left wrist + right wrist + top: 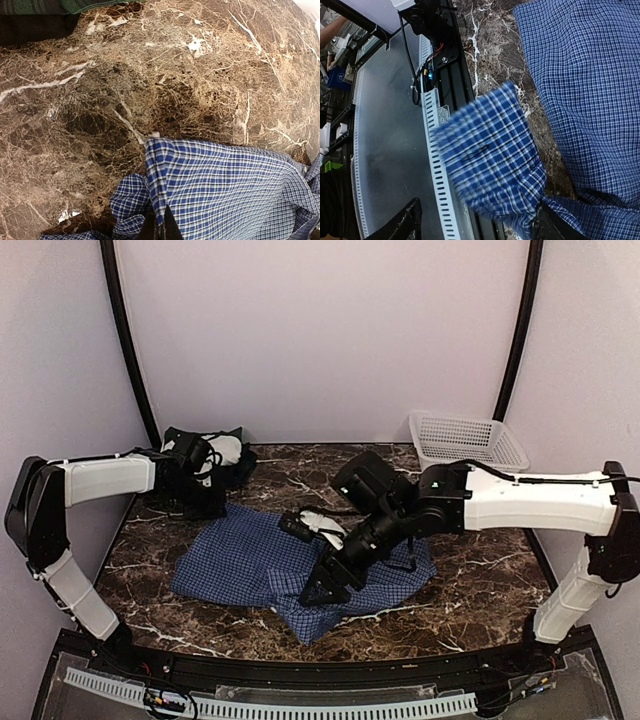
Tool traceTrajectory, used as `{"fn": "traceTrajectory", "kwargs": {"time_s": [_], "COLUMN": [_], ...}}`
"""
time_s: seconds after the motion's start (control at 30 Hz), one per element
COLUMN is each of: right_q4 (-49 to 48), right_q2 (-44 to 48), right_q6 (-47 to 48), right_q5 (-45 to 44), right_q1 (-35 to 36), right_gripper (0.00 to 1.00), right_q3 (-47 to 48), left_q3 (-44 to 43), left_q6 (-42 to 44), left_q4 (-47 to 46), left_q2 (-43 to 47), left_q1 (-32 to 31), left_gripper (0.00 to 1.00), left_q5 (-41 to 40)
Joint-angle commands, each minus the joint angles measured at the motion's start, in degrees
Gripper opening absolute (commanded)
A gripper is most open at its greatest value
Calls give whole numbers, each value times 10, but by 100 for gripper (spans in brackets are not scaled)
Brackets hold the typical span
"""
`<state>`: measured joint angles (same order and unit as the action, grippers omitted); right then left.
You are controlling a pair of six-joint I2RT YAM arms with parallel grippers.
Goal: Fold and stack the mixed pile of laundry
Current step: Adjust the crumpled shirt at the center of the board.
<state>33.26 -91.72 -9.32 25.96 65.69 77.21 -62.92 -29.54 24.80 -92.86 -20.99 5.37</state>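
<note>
Blue-and-white check shirt (240, 560), rumpled at frame centre: left gripper (160, 227) pinches its edge; right gripper (477, 210) stands spread either side of the blurred cuff (485, 155).

You've got a dark marble-veined table (480, 590), blue-and-white check shirt (240, 560) spread front-centre on it, heap of dark green and white garments (232, 452) back left, white lattice basket (468, 438) back right
</note>
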Motion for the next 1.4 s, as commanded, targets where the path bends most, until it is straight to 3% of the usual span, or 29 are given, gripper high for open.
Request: {"fn": "traceTrajectory", "kwargs": {"time_s": [0.0,0.17,0.4,0.67,0.87,1.17,1.37], "right_q4": [-28,-66,-15,-127,-209,-384,-444], "right_q2": [78,169,162,148,132,75,37], "right_q6": [3,-53,-109,-178,-214,-271,-293], "right_q5": [-2,-36,-98,-57,6,170,226], "right_q1": [-28,-193,-382,-469,-513,-564,-567], "right_gripper": [77,79,61,61,74,72,69], "right_q3": [13,-46,-142,-296,-355,-418,-423], "left_q3": [-16,-14,-17,-16,-19,-27,-30], "left_q6": [7,8,11,16,21,24,25], "left_q4": [-7,-7,-5,1,6,6,6], "left_q2": [-7,-7,-5,0,2,-1,-1], "left_q1": [8,9,10,10,10,10,10], "left_gripper": [0,0,0,0,0,0,0], "left_q5": [15,17,20,12,11,18,17]}}
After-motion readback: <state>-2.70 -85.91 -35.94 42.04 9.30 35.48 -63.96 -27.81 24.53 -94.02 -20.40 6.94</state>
